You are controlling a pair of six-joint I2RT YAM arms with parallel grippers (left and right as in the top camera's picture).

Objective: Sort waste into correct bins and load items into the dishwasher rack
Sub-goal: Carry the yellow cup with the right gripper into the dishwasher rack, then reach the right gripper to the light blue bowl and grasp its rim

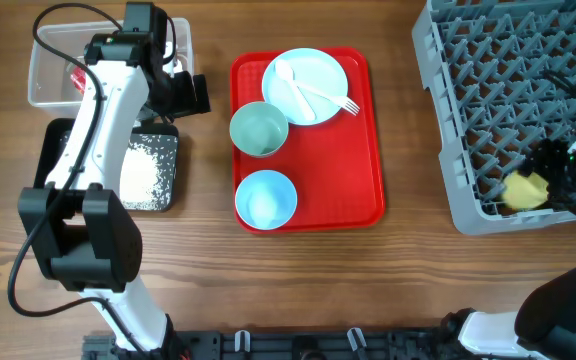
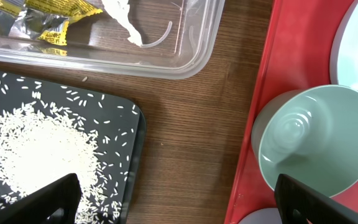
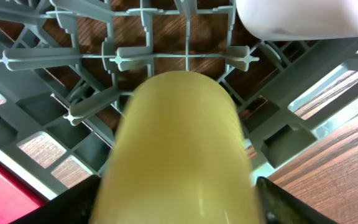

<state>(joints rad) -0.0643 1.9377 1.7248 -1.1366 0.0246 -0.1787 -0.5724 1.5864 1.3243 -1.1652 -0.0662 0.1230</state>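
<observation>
Standing at the right end of the table (image 1: pixel 408 280), the dishwasher rack (image 1: pixel 488 60) is the biggest thing here: grey moulded plastic, its upright pegs made to hold dishes on edge. The flat, glossy red tray (image 1: pixel 333 170) in the middle serves only as the carrier for what has yet to be loaded. At the left sit the two bins, the clear tub (image 1: pixel 48 90) for dry rubbish, with a crinkled yellow wrapper (image 2: pixel 48 12) and a twisted tissue (image 2: pixel 123 18) inside, and just beside it the shallow black tray (image 2: pixel 117 124).

On the red tray lies a smooth pale plate (image 1: pixel 318 65), with a white fork (image 1: pixel 333 100) and spoon (image 1: pixel 288 80) resting across it. Below it are a greenish bowl (image 1: pixel 258 130) and a blue bowl (image 1: pixel 265 198), both upright.

The right gripper (image 3: pixel 179 205) is low in the rack's near corner with the yellow cup (image 3: pixel 179 149) between its fingers, a white cup (image 3: pixel 303 15) just beyond. The view is blurred, so I cannot tell whether it grips the cup or has let go. The left gripper (image 2: pixel 179 199) hangs wide open and empty over the bare wood between black tray and red tray.

Smallest of all are the rice grains (image 2: pixel 36 149), heaped white and matte on the black tray.
</observation>
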